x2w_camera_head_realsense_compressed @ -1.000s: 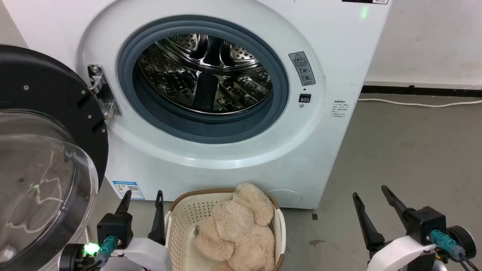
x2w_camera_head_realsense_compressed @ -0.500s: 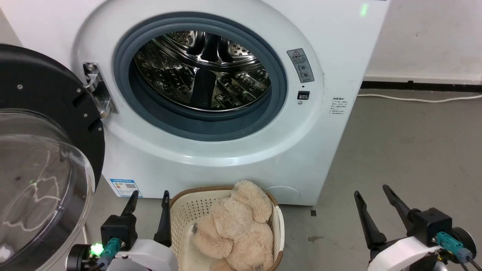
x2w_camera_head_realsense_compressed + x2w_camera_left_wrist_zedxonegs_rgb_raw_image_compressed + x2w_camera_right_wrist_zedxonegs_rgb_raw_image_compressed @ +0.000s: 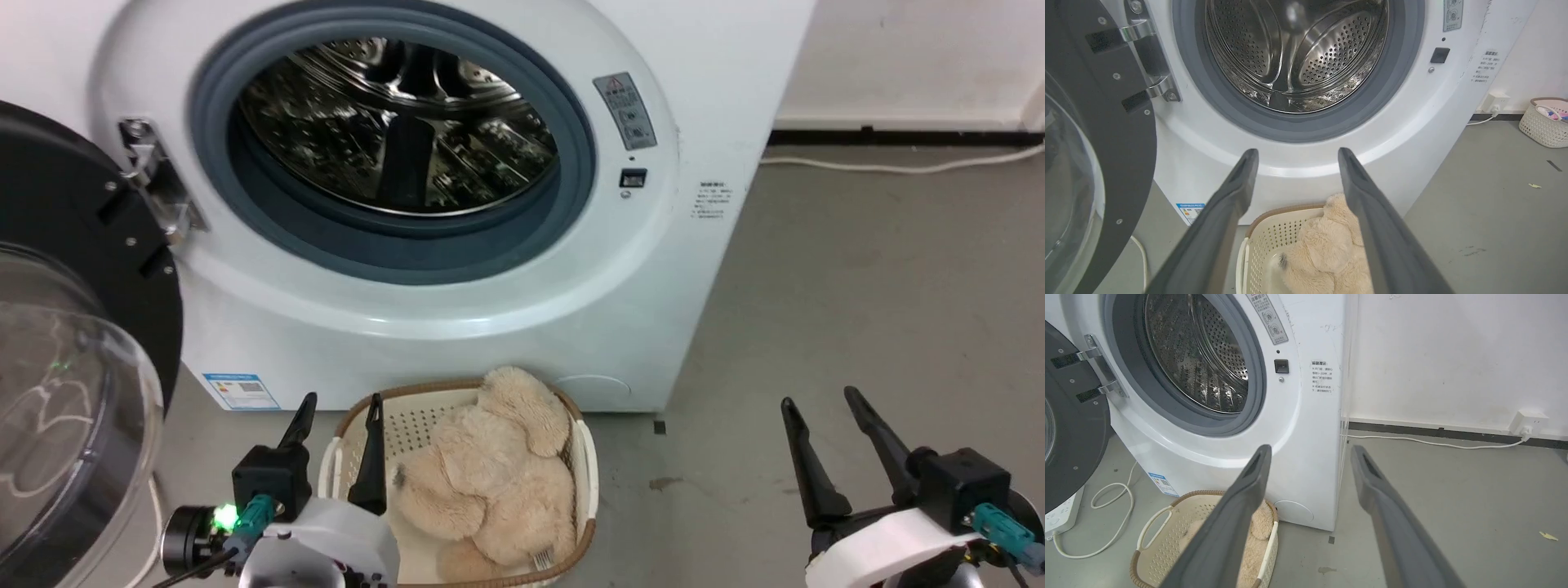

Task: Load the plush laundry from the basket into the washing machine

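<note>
Head view has tipped down over the last second: the washer (image 3: 571, 327) sits higher and more to the left in it, and more of the basket (image 3: 584, 482) comes in. That is the camera moving, not the things. One true change goes with it. The left gripper (image 3: 342, 398) has come toward the basket, and its inner finger now crosses the basket's left rim, where before both fingers stood to the left of it. Whether that finger is inside the basket or only above it, I cannot tell. Its fingers are spread and hold nothing. The right gripper (image 3: 818, 397) is spread and empty too, well apart from the basket over bare floor (image 3: 857, 286), as before.

The plush (image 3: 490, 474) lies curled in the basket and fills most of it. The basket stands on the floor just before the washer, under the opening. I judge the task as only beginning: a reach has started, with no grasp yet.

The drum (image 3: 392, 122) looks empty and the door (image 3: 73, 204) is swung open to the left, so the way in is free. The door's clear dome is near the left arm, and a wide lift could brush it. A power strip (image 3: 1061, 518) and its looped cord (image 3: 1131, 500) lie left of the basket. A second basket (image 3: 1541, 128) stands far off by the wall.
</note>
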Motion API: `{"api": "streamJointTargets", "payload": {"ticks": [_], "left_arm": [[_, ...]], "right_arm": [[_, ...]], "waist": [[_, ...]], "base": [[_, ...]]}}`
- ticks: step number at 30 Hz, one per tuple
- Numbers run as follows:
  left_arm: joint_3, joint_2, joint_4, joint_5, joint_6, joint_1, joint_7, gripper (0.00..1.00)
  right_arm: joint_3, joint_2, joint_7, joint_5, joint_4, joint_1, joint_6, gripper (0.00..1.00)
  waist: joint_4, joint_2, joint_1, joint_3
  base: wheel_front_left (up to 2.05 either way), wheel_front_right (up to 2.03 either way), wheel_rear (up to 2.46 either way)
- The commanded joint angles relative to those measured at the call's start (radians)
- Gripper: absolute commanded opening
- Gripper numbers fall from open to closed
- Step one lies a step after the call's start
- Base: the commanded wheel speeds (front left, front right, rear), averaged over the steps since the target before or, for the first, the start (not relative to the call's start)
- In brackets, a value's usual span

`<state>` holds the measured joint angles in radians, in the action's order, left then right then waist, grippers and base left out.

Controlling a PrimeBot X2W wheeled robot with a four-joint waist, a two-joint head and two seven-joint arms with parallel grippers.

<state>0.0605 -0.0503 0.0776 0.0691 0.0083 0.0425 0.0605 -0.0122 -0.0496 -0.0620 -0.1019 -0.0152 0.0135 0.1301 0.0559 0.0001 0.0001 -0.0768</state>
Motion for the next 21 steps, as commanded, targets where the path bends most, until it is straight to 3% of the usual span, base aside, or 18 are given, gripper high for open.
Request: {"api": "streamJointTargets", "payload": {"ticks": [1,21], "left_arm": [[0.008,-0.001,0.014,0.012,-0.004,0.025,0.011,1.00],[0.059,-0.015,0.266,0.048,-0.032,0.257,-0.012,1.00]], "right_arm": [[-0.004,0.000,-0.010,-0.016,-0.010,-0.012,0.000,1.00],[-0.044,0.000,-0.052,-0.127,-0.042,-0.057,0.000,1.00]], "waist": [[0.014,-0.0001,-0.0001,-0.018],[0.096,-0.0001,-0.0001,-0.215]], "base": [[0.00,0.00,0.00],[0.00,0.00,0.00]]}}
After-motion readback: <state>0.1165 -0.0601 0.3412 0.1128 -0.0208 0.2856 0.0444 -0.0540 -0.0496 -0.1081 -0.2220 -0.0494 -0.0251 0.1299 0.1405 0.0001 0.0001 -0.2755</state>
